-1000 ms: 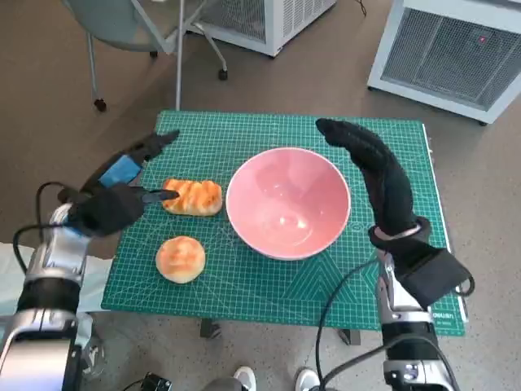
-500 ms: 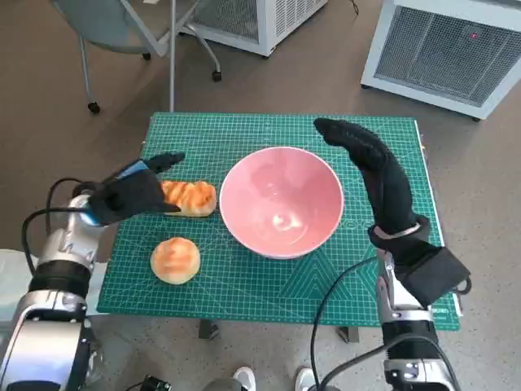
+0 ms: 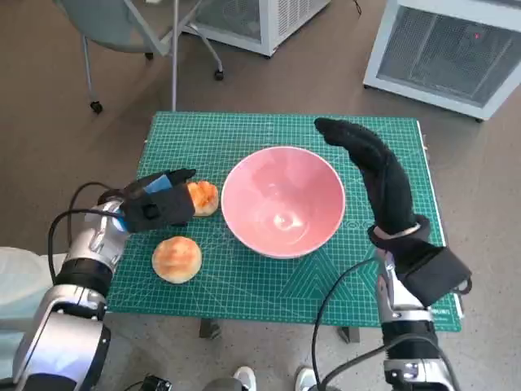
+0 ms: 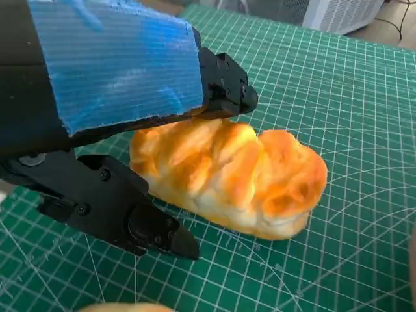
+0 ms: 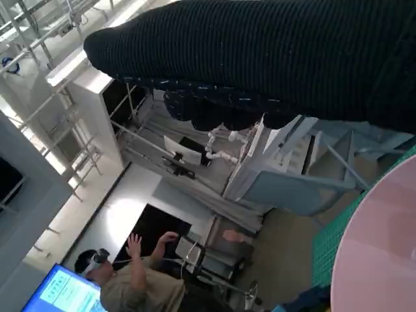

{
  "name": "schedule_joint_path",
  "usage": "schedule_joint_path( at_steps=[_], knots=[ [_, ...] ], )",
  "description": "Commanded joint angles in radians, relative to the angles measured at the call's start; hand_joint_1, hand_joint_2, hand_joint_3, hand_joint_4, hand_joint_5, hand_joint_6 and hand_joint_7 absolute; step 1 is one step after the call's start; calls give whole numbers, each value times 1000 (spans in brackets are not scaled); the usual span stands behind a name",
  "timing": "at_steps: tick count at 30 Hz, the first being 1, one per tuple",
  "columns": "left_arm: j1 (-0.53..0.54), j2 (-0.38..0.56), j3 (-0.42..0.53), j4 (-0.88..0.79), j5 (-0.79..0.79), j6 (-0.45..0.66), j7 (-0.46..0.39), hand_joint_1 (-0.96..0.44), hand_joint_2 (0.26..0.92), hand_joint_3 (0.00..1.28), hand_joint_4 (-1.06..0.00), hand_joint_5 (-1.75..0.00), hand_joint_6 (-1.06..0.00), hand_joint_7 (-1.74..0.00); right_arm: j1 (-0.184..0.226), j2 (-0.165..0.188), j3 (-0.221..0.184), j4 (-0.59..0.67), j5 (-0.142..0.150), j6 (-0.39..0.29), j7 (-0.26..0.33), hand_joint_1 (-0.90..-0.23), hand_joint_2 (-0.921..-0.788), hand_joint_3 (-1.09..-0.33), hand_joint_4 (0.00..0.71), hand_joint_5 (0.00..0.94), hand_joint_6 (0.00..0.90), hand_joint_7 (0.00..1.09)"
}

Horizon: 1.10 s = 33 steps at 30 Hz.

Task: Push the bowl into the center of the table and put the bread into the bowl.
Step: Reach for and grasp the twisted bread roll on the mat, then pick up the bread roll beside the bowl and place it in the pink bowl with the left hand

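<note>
Landmark: we place everything from the pink bowl [image 3: 282,200], which sits near the middle of the green mat [image 3: 244,281].
Bread in play: the braided loaf [image 4: 231,174] lies just off the bowl's rim on our left-arm side, flat on the mat, not yet in the bowl.
Long axis: the loaf runs roughly toward and away from the bowl, so its near end points at the rim.
Left hand: our left hand [image 3: 155,205] covers the loaf's outer half; in the left wrist view its fingers [image 4: 224,91] straddle the loaf, one over the top and one low along the side, wide apart. The upper one touches the crust; the grip has not closed.
Key relation: the loaf lies between these fingers, and the bowl lies beyond its free end, so we judge the coming move to be a close, a lift and a short carry toward the bowl.
Right hand: our right hand [image 3: 370,167] hangs at the bowl's far rim on the opposite side, fingers extended and holding nothing.
Nearer hand: the left, plainly.
Other bread: a round bun [image 3: 177,259] rests beside the bowl, nearer our body than the loaf.
</note>
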Motion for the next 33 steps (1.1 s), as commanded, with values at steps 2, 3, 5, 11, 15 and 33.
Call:
schedule_joint_path(
  at_steps=[2, 3, 5, 11, 15, 33],
  knots=[
    [-15, -12, -59, 22, 55, -22, 49, 49, 890, 42, -640, -60, -694, -70, 30, 5, 4, -4, -3, 13, -10, -730, -921, -772, 179, 1, -1, 474],
    [-16, -9, -64, 24, 61, -26, 58, 40, 896, 60, -643, -272, -659, -321, 30, 5, 5, -5, -3, 13, -10, -730, -921, -772, 178, 1, -1, 475],
    [-20, 1, -72, 28, 69, -40, 74, 17, 911, 126, -628, -815, -541, -942, 33, 5, 6, -8, -3, 14, -12, -730, -921, -773, 177, 0, -1, 475],
    [-32, 41, -64, 5, 58, -91, 94, 3, 920, 96, -706, -1108, -549, -1201, 43, 7, 7, -23, 12, 20, -7, -730, -921, -774, 170, 0, 0, 476],
    [-27, 77, -26, -48, 20, -141, 93, 2, 920, 78, -726, -1133, -573, -1190, 49, 10, 8, -35, 21, 27, -6, -730, -921, -775, 168, 0, 0, 482],
    [164, 189, 218, -649, -123, -194, 137, 2, 920, 40, -763, -1074, -622, -1175, 59, 17, 12, -41, 18, 22, -8, -721, -921, -788, 174, 3, -1, 503]
  ],
)
